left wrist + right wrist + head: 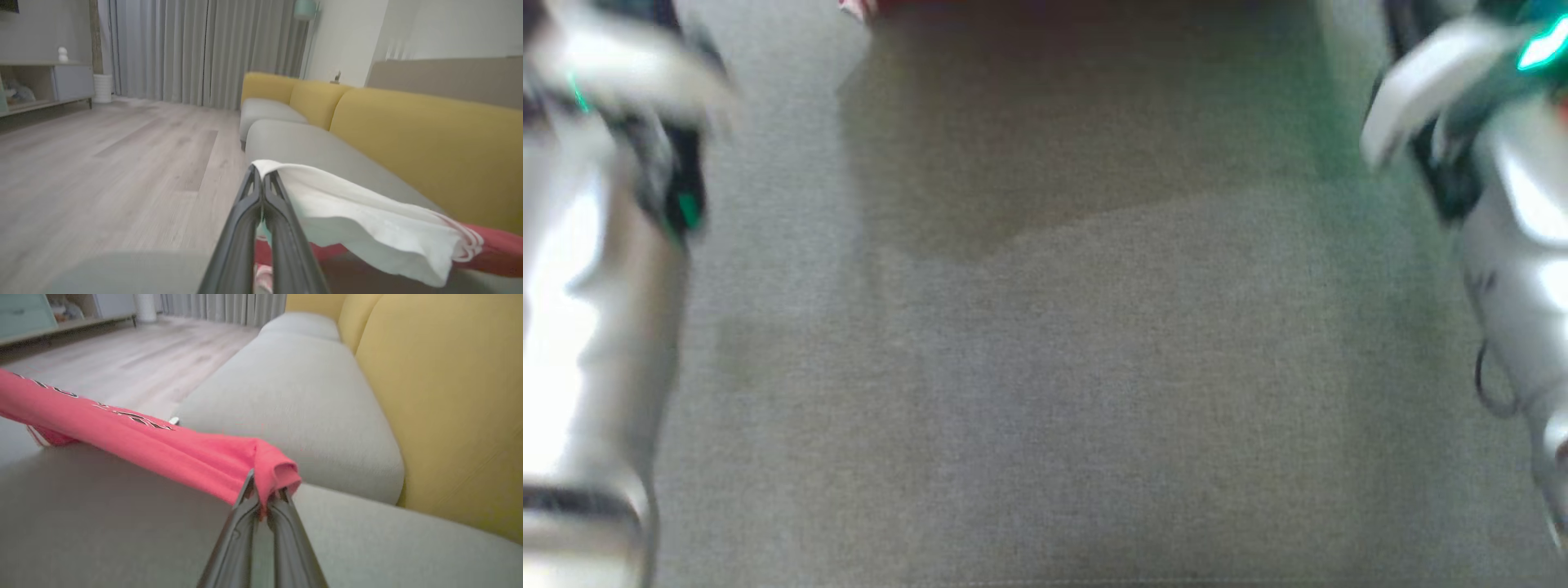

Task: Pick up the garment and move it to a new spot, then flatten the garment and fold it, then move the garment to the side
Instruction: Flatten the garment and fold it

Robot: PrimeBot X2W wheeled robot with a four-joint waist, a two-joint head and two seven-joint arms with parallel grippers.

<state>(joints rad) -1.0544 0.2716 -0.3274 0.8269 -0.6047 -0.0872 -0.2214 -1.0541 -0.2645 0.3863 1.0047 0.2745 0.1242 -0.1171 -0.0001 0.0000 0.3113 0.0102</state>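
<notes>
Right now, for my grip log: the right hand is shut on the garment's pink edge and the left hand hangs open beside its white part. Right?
No: the left hand is shut on the garment, pinching its white part, as the left wrist view shows. The right hand is shut on the pink edge.

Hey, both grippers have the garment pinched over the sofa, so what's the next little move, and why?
Probably lower both arms together, keeping them spread, to lay the garment on the grey seat cushion. The left gripper is shut on a white edge and the right gripper on a pink fold. The cloth hangs stretched between them above the cushion, not yet flat.
</notes>
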